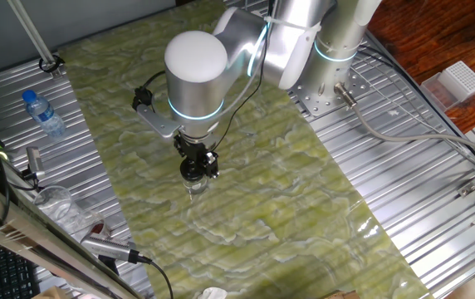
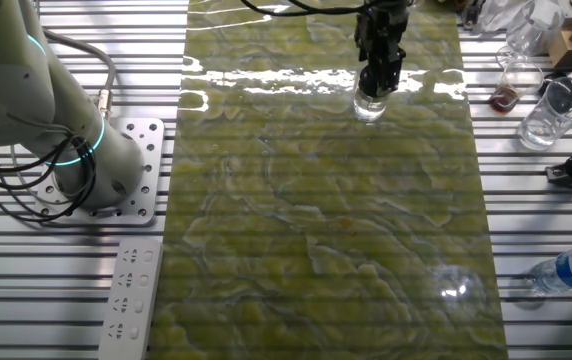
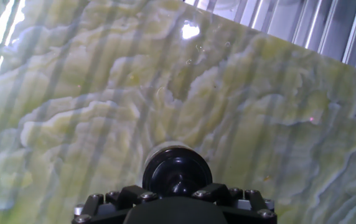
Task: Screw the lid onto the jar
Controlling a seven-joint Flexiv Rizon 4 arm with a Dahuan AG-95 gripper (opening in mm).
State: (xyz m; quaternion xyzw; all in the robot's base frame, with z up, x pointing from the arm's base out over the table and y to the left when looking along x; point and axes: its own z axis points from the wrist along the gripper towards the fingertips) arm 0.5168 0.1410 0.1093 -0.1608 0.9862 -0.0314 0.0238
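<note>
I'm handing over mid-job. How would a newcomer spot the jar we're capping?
Find the green marbled mat covering the table's middle and follow the arm down to its gripper. The jar stands on the mat directly beneath it, with the black lid on top. It is short and clear, unlike the taller blue-capped water bottle off the mat.

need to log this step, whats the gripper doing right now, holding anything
Gripper: jaws shut on the lid, which sits on top of the jar.
</note>
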